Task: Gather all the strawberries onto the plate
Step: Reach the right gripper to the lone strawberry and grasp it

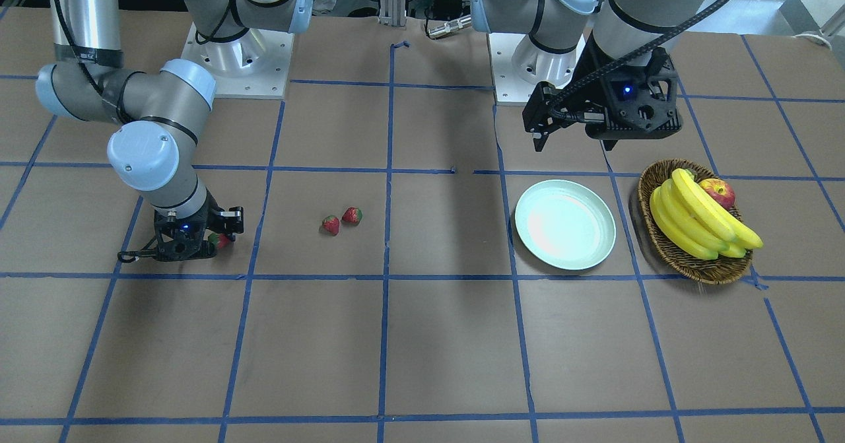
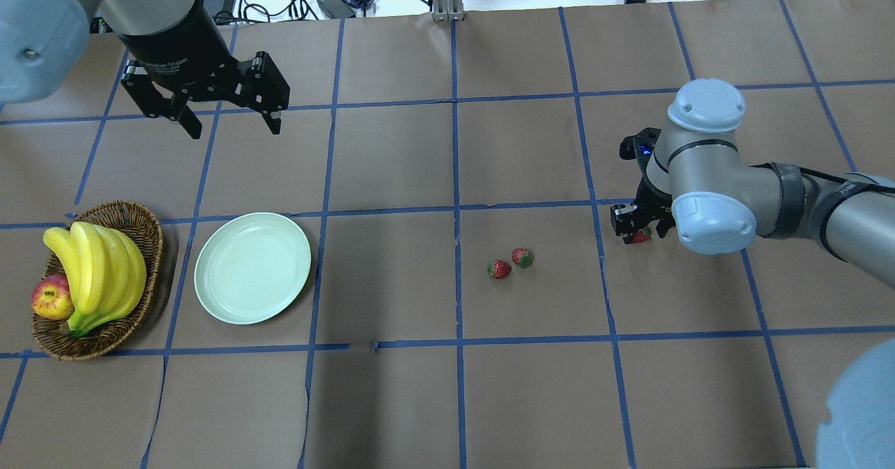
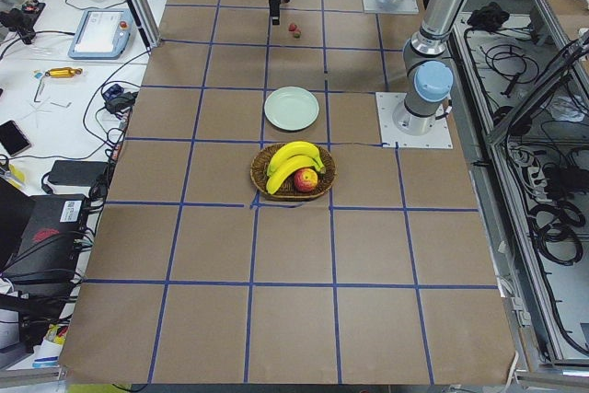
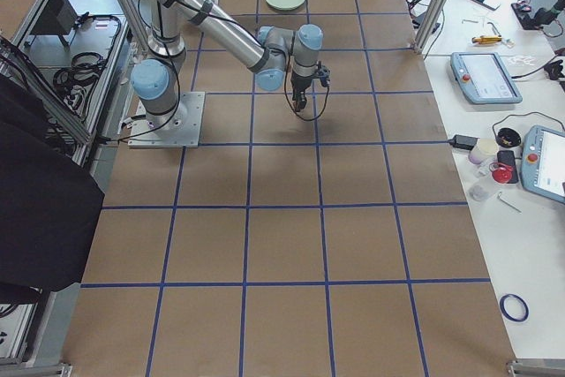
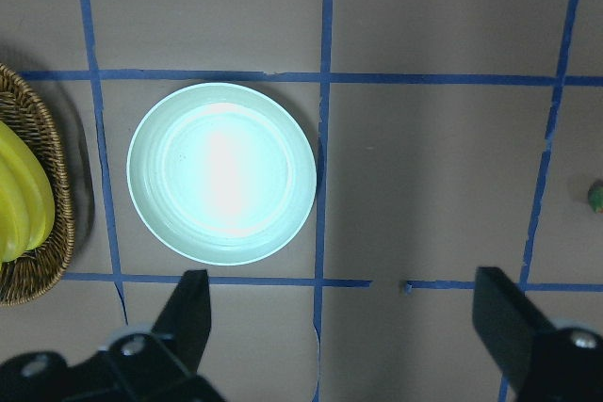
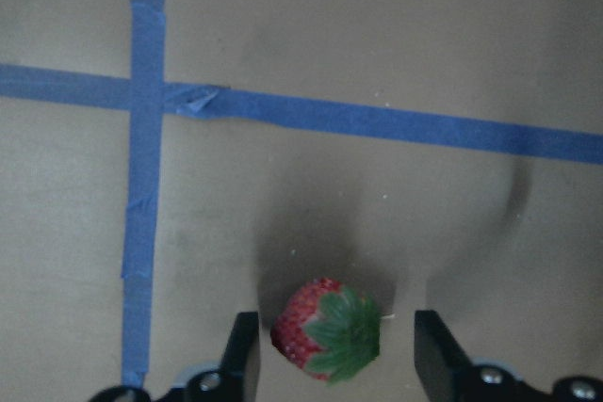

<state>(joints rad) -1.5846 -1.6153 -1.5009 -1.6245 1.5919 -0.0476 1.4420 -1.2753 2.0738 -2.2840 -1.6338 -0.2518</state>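
Basket (image 2: pixel 119 212) holds bananas (image 2: pixel 98 266), apple (image 2: pixel 52 298); plate (image 2: pixel 252 268) beside.

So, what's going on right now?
Right gripper open, astride one strawberry. Left gripper open, aloft. Plate empty; two strawberries loose mid-table. Nothing blocking.

In the overhead view, bare worktop (image 2: pixel 391 175) runs open from the plate (image 2: pixel 252 268) at lower left to the two loose strawberries (image 2: pixel 499 269) right of centre. The wicker basket (image 2: pixel 150 245) of bananas (image 2: pixel 98 273) crowds only the plate's left side, and the left pincer (image 2: pixel 234 132) hangs spread above it at upper left. At the right, the right pincer (image 2: pixel 636 231) straddles the third strawberry (image 6: pixel 327 329), with a gap on each side.
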